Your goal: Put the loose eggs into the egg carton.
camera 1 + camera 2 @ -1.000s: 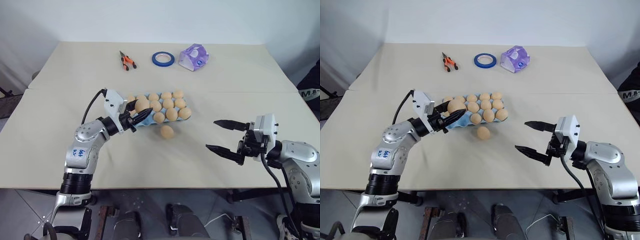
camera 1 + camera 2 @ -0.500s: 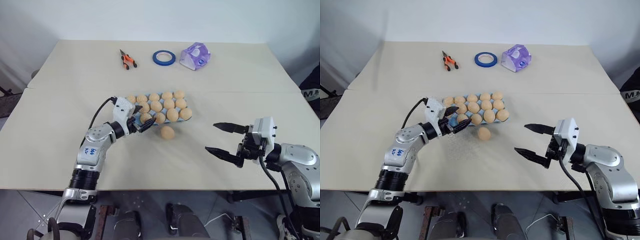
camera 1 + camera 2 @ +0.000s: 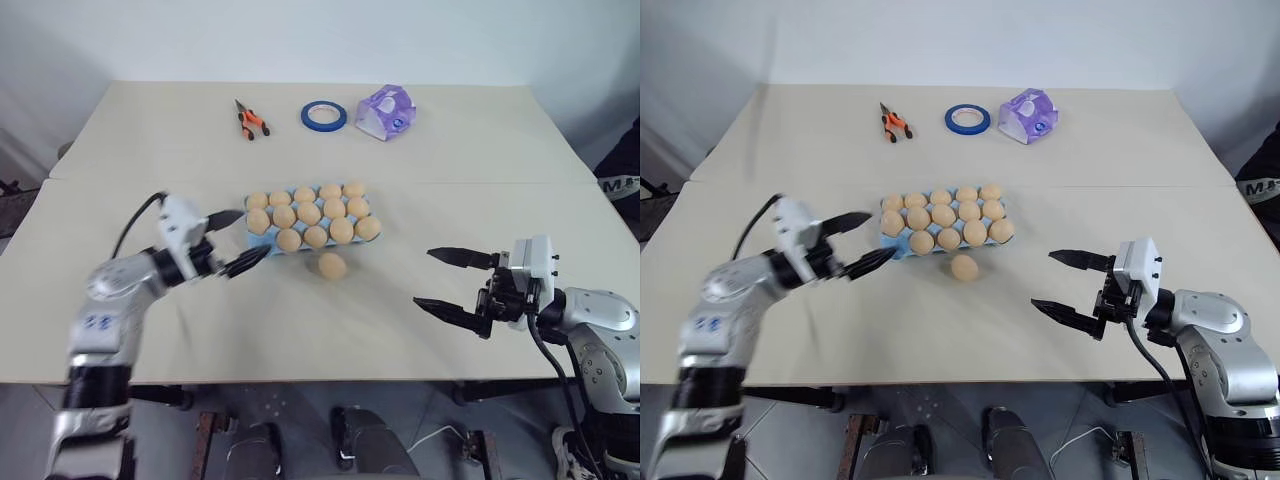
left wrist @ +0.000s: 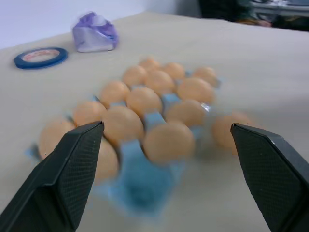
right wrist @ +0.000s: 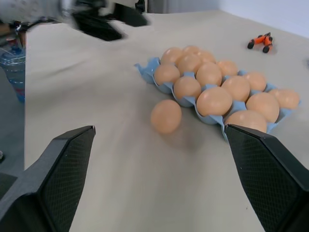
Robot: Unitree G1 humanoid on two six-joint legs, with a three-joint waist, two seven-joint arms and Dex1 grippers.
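The light blue egg carton [image 3: 310, 222] sits in the middle of the bench [image 3: 120, 160], almost full of eggs. One loose egg [image 3: 331, 266] lies on the bench just beside its near edge. The left gripper [image 3: 238, 243] is near the carton's left end, jaws apart and empty. The right gripper [image 3: 447, 282] is well apart to the right, jaws wide apart, holding nothing.

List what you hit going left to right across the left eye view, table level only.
Left pincer → egg carton → loose egg → right pincer. The far row runs pliers → blue tape roll → purple tissue pack.
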